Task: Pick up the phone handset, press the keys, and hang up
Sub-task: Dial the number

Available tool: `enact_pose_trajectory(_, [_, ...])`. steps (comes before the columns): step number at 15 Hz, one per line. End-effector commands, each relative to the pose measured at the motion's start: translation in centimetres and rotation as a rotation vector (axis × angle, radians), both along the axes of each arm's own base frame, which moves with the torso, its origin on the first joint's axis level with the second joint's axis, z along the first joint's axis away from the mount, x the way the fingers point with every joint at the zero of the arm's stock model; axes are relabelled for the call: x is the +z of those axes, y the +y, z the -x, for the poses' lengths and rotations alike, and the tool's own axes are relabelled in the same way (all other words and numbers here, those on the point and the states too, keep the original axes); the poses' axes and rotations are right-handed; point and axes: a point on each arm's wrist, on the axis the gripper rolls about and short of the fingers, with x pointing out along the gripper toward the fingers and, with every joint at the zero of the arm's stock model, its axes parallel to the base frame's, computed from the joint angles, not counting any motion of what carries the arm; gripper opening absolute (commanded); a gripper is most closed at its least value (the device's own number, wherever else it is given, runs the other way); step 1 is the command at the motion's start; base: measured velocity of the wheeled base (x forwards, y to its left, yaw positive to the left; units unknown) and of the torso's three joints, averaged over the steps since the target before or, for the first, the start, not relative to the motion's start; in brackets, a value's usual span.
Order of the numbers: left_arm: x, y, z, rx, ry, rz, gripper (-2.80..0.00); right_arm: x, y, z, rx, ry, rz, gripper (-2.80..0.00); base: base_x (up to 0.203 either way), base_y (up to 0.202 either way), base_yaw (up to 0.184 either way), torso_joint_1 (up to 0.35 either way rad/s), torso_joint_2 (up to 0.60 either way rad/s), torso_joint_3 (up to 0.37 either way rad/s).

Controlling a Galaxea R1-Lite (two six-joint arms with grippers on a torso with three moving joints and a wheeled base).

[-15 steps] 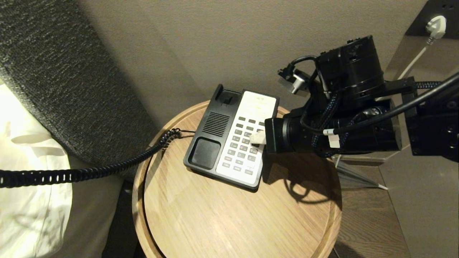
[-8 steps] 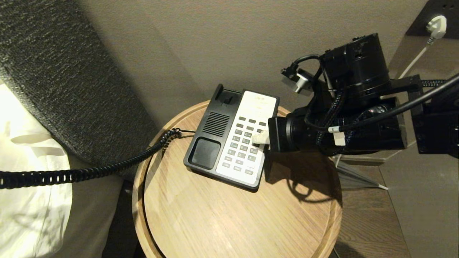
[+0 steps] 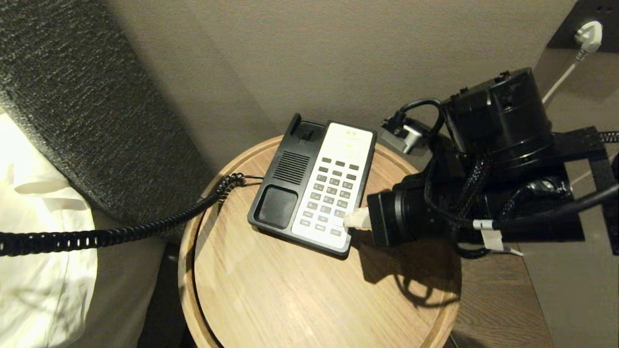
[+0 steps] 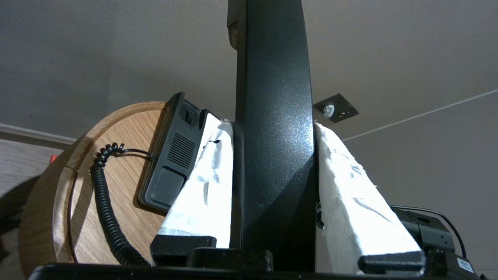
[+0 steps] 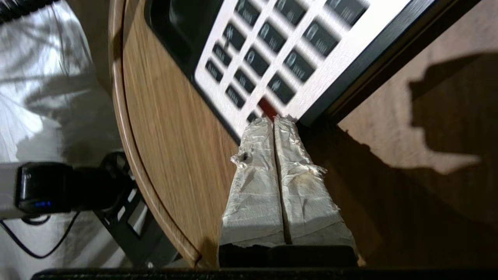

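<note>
The black phone handset [image 4: 272, 97] stands between the white-wrapped fingers [image 4: 206, 186] of my left gripper [image 4: 273, 126], which is shut on it; both are outside the head view. Its coiled cord [image 3: 145, 226] runs from the left to the black-and-white phone base [image 3: 285, 174] on the round wooden table [image 3: 314, 299]. The cradle [image 3: 276, 207] is empty. My right gripper [image 3: 355, 218] is shut with nothing in it. Its tips [image 5: 274, 118] are at the near right corner of the keys [image 3: 331, 193], by a red key [image 5: 267, 108].
A grey padded headboard [image 3: 82, 111] and white bedding [image 3: 34, 251] lie to the left of the table. A wall socket with a white plug [image 3: 587, 35] is at the back right. The table's raised rim [image 3: 186, 270] rings the top. Dark wood flooring [image 3: 498, 299] shows at the right.
My right arm has pulled back toward the near edge, taking its shut tips from the middle rows of keys to the keypad's near right corner. The left arm and the handset have not moved.
</note>
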Motion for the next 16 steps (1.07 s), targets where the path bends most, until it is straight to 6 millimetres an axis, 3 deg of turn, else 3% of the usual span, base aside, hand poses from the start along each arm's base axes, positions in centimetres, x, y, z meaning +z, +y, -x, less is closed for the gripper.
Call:
enact_pose_trajectory(1, [0.0, 0.0, 0.0, 0.0, 0.003, 0.002, -2.8, -0.4, 0.3, 0.8, 0.025, 0.011, 0.008, -2.8, 0.0, 0.0, 0.0, 0.0, 0.0, 0.0])
enact_pose_trajectory(16, [0.1, 0.1, 0.1, -0.001, 0.001, 0.01, -2.8, -0.9, 1.5, -0.1, 0.028, 0.014, 0.011, -2.8, 0.0, 0.0, 0.0, 0.0, 0.0, 0.0])
